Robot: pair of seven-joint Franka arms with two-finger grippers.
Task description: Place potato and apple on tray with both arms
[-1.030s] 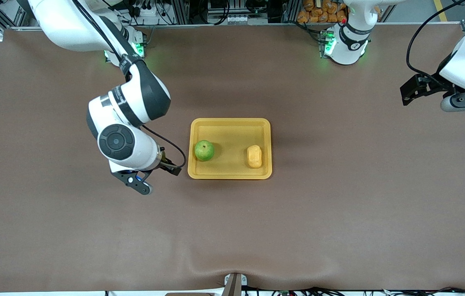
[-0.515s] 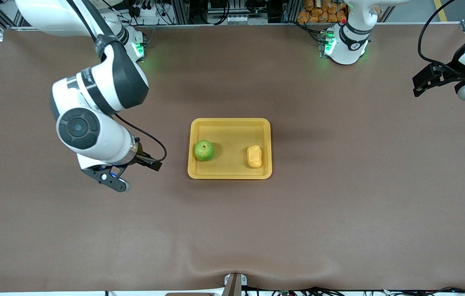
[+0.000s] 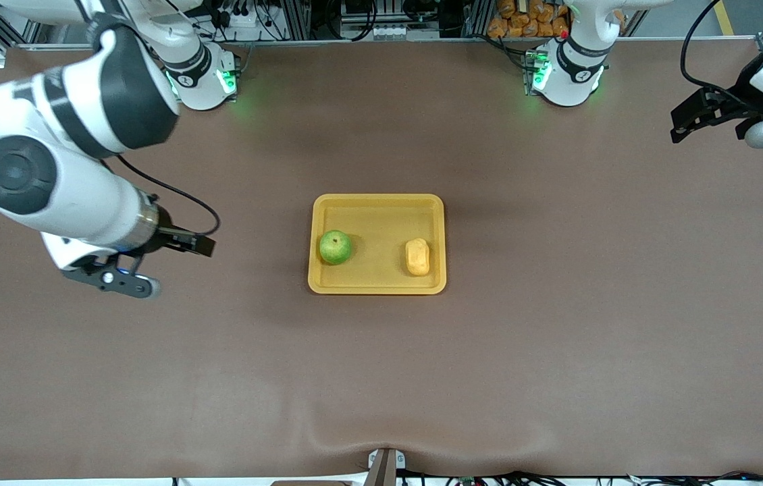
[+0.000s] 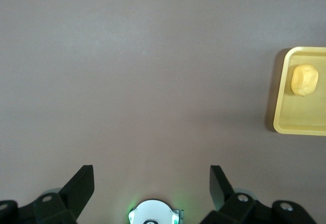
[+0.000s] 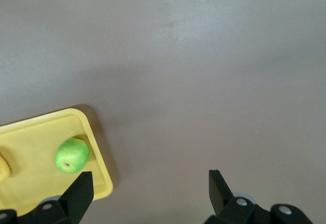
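Both fruits, round green apple (image 3: 335, 247) and oblong yellow-orange potato (image 3: 417, 257), lie on the shallow yellow plastic tray (image 3: 377, 202), well apart from the released, empty left gripper (image 4: 152, 183) and right gripper (image 5: 147, 191) over bare table.

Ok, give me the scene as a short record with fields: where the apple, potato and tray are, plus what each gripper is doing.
tray: mid-table, holds both items
apple: on tray, toward the right arm's end
potato: on tray, toward the left arm's end, apart from apple
right gripper: open, empty, over bare table beside tray
left gripper: open, empty, over bare table at the left arm's end
task state: both items on tray
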